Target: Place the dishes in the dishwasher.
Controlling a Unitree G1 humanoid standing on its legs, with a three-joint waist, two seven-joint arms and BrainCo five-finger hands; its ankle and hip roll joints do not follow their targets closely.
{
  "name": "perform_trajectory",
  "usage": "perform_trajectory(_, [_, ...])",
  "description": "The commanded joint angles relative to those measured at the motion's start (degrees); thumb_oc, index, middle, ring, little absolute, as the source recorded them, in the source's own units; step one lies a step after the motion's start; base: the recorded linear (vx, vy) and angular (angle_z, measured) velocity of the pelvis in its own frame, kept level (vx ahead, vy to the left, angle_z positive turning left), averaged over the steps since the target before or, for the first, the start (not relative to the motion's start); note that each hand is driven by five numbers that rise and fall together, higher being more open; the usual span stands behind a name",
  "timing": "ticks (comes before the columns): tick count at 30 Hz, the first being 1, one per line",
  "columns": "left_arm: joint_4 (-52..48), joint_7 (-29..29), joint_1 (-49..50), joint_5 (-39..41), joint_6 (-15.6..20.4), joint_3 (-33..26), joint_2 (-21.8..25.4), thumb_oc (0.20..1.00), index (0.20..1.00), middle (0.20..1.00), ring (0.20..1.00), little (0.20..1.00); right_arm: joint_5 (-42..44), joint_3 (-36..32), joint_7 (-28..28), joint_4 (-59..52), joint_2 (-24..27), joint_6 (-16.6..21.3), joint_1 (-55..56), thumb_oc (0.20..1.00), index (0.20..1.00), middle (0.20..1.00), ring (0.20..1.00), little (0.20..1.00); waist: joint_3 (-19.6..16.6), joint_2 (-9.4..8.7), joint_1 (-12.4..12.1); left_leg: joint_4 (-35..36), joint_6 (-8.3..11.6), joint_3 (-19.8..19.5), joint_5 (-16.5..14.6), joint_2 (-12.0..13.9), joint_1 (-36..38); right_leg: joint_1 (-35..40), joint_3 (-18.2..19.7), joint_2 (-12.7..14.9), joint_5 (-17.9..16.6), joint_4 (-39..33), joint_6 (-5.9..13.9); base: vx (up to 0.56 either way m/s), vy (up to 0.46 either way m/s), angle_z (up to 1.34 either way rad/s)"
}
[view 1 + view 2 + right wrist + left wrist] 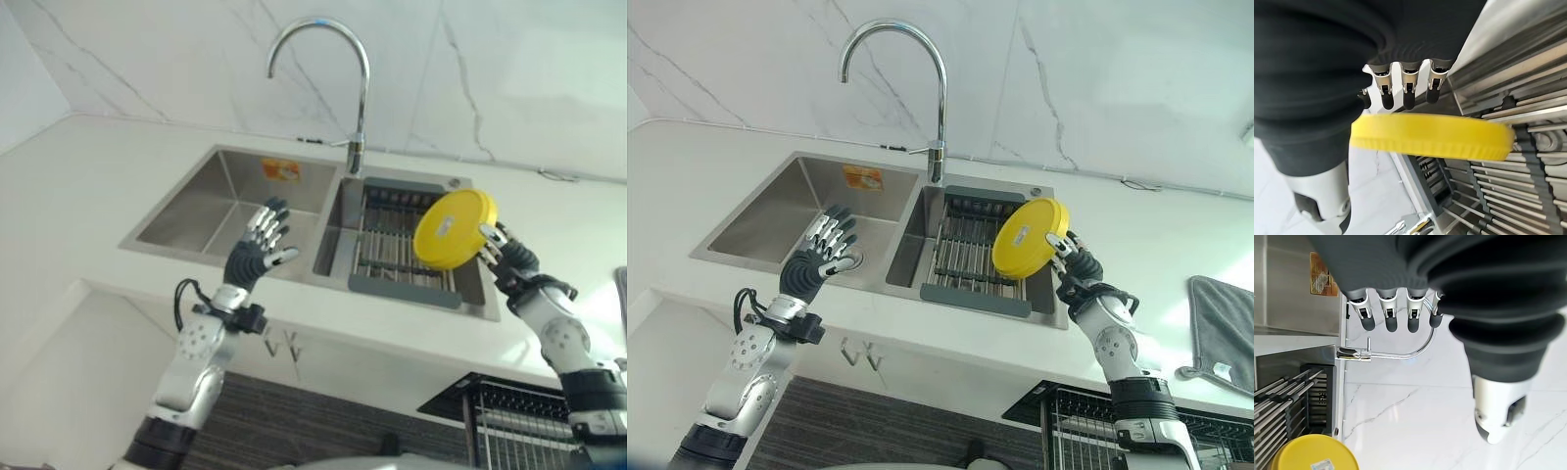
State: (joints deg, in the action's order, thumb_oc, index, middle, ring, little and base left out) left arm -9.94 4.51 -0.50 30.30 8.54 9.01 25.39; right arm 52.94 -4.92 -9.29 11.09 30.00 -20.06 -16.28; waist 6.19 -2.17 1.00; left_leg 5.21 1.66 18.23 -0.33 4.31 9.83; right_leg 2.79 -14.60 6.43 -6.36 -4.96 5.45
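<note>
A round yellow plate [454, 229] is held on edge above the right side of the sink, over the dark drying rack [396, 251]. My right hand [506, 257] pinches the plate's rim between fingers and thumb; the right wrist view shows the yellow plate [1432, 135] edge-on under the fingers [1406, 90]. My left hand [259, 245] hovers open, holding nothing, over the front rim of the left sink basin [201, 206]. In the left wrist view the fingers [1391, 312] are straight and the plate [1315, 454] shows in a corner.
A double steel sink [813, 206] is set in a white counter, with a tall curved tap [359, 88] behind the divider. A wire basket [1087, 416] shows low at the right, below the counter edge. A grey cloth [1220, 328] lies on the counter's right.
</note>
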Motion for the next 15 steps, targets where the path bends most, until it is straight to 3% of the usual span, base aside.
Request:
perform_trajectory(1, [0.6, -0.2, -4.6, -0.9, 2.0, 0.5, 2.4, 1.000, 1.000, 1.000, 1.000, 1.000, 1.9, -0.6, 1.1, 1.9, 3.5, 1.7, -6.5, 1.000, 1.000, 1.000, 1.000, 1.000, -0.5, -1.42, -1.0, -0.2, -0.15, -2.9, -0.6, 0.0, -1.8, 3.0, -1.0, 1.2, 3.5, 3.0, 2.31, 0.00, 0.000, 0.00])
perform_trajectory(15, [1.0, -0.9, -5.6, -0.4, 1.4, 1.6, 3.2, 1.000, 1.000, 1.000, 1.000, 1.000, 2.5, 1.7, 0.7, 8.8, 5.9, 0.3, -12.2, 1.000, 1.000, 1.000, 1.000, 1.000, -0.4, -1.45, -2.1, -0.2, -0.19, -3.5, -0.8, -0.4, -1.6, 3.4, -1.7, 1.2, 3.9, 3.2, 2.14, 0.00, 0.000, 0.00])
